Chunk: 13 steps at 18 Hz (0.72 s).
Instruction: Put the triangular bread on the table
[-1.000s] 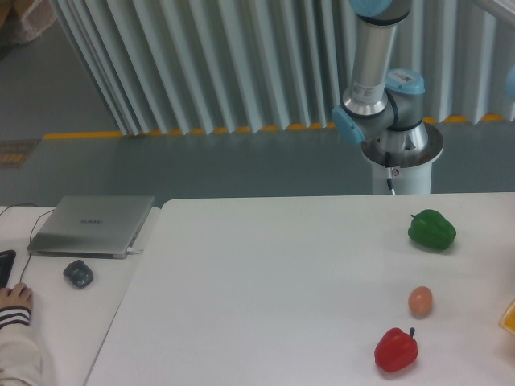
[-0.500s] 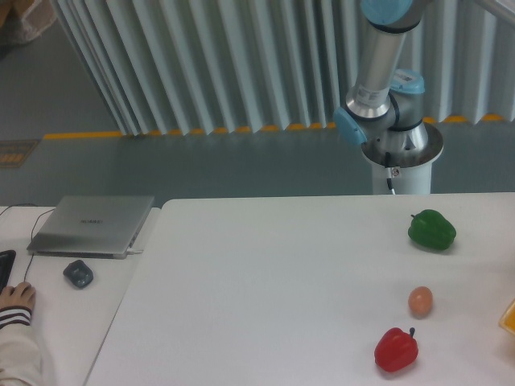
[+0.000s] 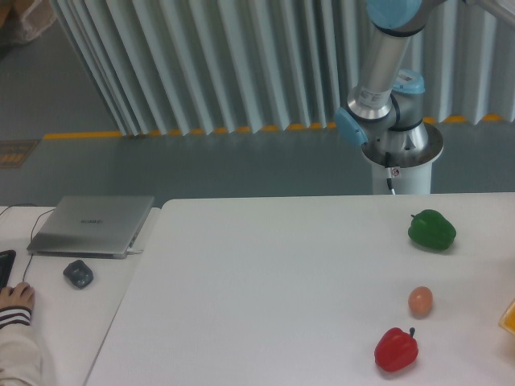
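Behind the table (image 3: 265, 281) – arm (image 3: 378, 76) leans further right

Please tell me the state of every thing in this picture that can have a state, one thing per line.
triangular bread: on the table at its right edge, mostly out of frame
green pepper: resting on table, free
egg-like ball: resting on table, free
red pepper: resting on table, free
laptop: closed
gripper: not in view
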### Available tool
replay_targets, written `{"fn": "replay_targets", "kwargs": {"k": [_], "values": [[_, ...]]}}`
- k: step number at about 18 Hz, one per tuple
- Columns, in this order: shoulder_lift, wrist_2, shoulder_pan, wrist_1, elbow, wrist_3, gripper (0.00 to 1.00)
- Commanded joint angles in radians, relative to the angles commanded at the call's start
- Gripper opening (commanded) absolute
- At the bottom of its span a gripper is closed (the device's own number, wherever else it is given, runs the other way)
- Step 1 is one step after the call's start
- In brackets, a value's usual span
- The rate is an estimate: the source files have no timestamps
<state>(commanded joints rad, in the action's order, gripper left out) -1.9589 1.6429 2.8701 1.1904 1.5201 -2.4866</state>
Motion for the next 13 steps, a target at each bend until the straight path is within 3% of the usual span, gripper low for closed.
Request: {"fn": "replay_targets", "kwargs": {"k": [12,13], "values": [[-0.023,0.0,0.0,0.009,0.043,-0.008,1.0],[-0.025,0.0,0.0,0.014,0.042,-0.006,0.91]]}}
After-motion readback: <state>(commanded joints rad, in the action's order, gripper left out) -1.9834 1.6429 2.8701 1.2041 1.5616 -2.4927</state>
